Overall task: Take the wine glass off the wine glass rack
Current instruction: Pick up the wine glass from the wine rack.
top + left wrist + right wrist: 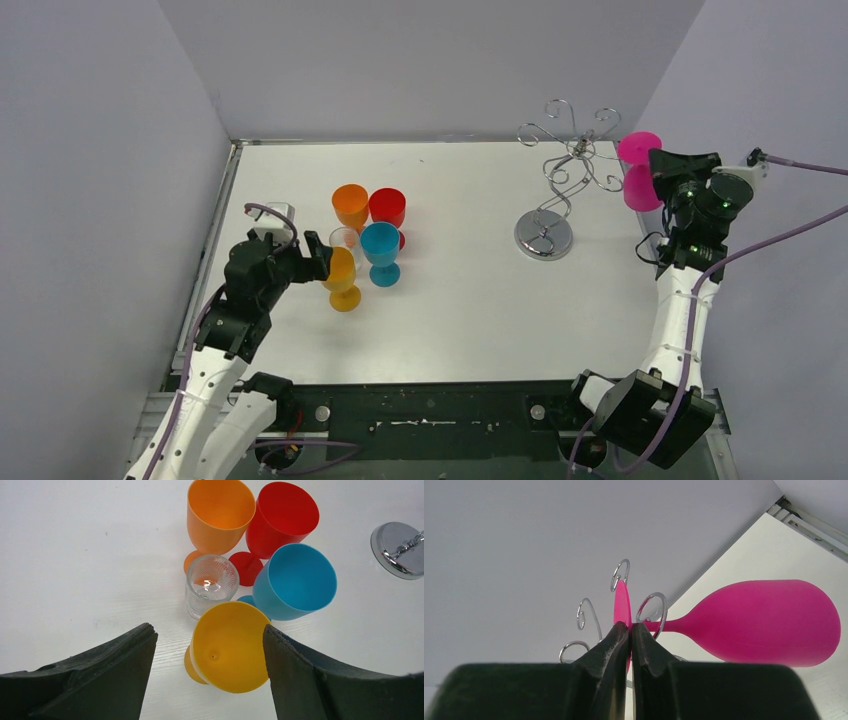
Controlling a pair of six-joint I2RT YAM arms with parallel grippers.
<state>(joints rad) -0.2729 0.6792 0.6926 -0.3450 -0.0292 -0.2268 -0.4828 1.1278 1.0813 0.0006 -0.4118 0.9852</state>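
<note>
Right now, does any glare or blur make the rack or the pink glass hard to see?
Top external: even light, sharp, but the wine glass rack is thin, faint wire and its disc base glares. Right wrist: the pink wine glass is crisp, the fingers of the right gripper soft up close. Left wrist: wide-angle bend, faint shadows, colours clear.

The left gripper (pixel 209 632) is wide open near a yellow goblet (pixel 227 652) on the white table (pixel 75 555). Just far of it stands a small clear glass (pixel 211 582), then an orange goblet (pixel 220 515), a red goblet (pixel 282 517) and, to the right, a blue goblet (pixel 295 580). At the right edge shows the shiny base of the wine glass rack (pixel 397 547).
</note>
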